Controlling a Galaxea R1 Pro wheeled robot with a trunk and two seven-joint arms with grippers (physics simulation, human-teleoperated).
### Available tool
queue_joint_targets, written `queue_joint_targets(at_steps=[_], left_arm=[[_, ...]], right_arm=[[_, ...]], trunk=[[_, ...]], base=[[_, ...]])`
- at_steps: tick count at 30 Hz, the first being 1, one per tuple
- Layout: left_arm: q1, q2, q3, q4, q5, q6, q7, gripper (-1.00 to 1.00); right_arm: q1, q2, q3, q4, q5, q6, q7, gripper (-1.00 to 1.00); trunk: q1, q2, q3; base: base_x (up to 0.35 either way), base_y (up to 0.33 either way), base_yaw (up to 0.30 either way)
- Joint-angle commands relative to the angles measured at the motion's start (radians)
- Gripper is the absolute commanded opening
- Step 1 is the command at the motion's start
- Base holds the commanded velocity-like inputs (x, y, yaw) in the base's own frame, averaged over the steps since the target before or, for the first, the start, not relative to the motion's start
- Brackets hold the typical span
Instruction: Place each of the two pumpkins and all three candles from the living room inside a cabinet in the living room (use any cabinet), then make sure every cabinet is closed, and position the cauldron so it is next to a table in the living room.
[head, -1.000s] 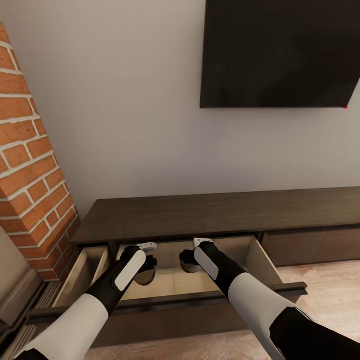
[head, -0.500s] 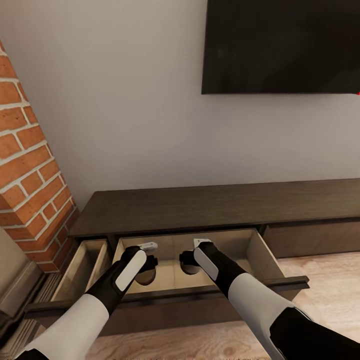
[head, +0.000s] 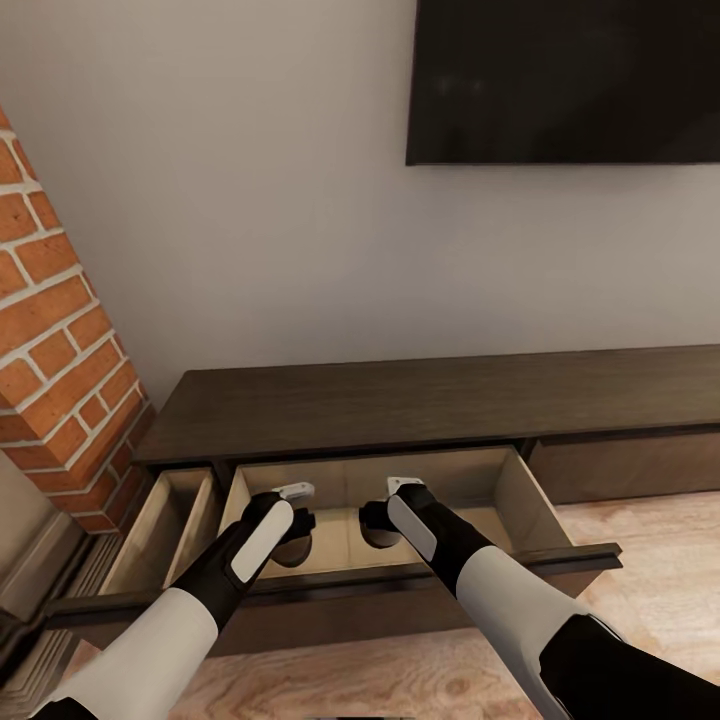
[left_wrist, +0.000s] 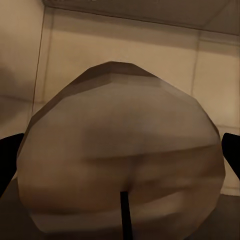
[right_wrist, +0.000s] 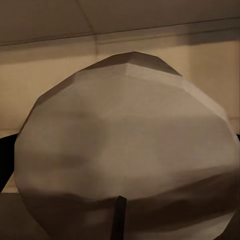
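The dark-brown cabinet (head: 420, 400) stands along the wall with a wide drawer (head: 500, 490) pulled out, showing its pale beige inside. Both arms reach down into that drawer. My left gripper (head: 295, 528) is shut on a cream-beige candle (left_wrist: 120, 150), which shows as a dark round shape (head: 290, 552) under the hand. My right gripper (head: 378, 522) is shut on another candle (right_wrist: 125, 150), seen in shadow (head: 378, 538) just above the drawer floor. In the wrist views black fingertips (left_wrist: 7, 160) flank each candle. The pumpkins and the cauldron are out of view.
A second, narrower drawer (head: 170, 520) stands open at the cabinet's left end, beside the red brick chimney (head: 50, 330). A black television (head: 560, 80) hangs on the wall above. Light wood floor (head: 660, 540) lies at the right. The open drawer front (head: 400, 575) juts toward me.
The whole picture has slid upward, so the camera has moved. Against the drawer, both grippers with their candles now sit lower and nearer its front. Both grips are unchanged.
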Motion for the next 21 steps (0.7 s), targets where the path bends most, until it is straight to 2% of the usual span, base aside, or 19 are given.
queue_joint_targets(at_steps=[1,7,21], left_arm=[[-0.001,0.001,-0.005,-0.002,0.01,0.0,0.01,-1.0],[-0.001,0.002,-0.015,-0.001,0.01,0.0,0.01,-1.0],[-0.001,0.002,-0.016,0.001,0.01,0.0,0.01,-1.0]], right_arm=[[-0.001,0.0,0.003,-0.001,-0.008,0.001,-0.01,-1.0],[-0.001,0.0,0.004,-0.001,-0.008,0.001,-0.01,-1.0],[-0.001,0.0,0.004,-0.001,-0.009,0.0,-0.01,-1.0]], trunk=[[0.0,0.0,-0.001],[0.0,0.0,-0.001],[0.0,0.0,-0.001]], base=[[0.0,0.0,0.0],[0.01,0.002,0.0],[0.1,0.022,0.0]])
